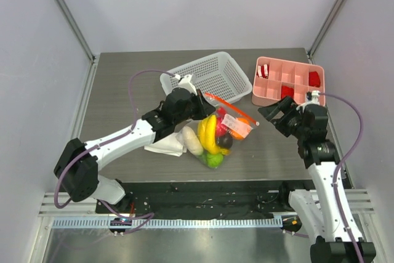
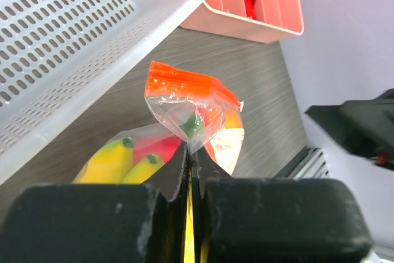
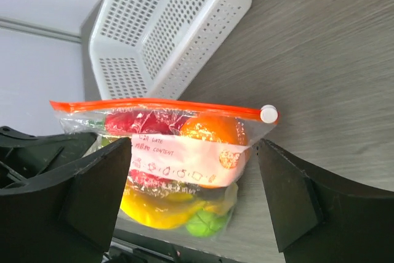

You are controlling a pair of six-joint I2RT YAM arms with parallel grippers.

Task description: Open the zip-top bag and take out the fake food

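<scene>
At the middle of the tabletop (image 1: 123, 90), just near of the white basket (image 1: 206, 69): zip-top bag (image 1: 237, 126) hung upright, fake food (image 1: 209, 135) sagging at its bottom. Orange zip strip (image 1: 229, 108) on top, long axis from far left to near right, slider (image 3: 268, 114) at the right end. Left pincer (image 2: 189, 158) clamped tight on the bag's left corner. Right pincer (image 1: 275, 110) spread wide just beyond the slider, touching nothing.

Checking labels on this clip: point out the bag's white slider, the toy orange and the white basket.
white slider (image 3: 268, 114), right wrist view, round face.
toy orange (image 3: 212, 129), right wrist view, skin above the label.
white basket (image 3: 166, 16), right wrist view, perforated side wall.
</scene>
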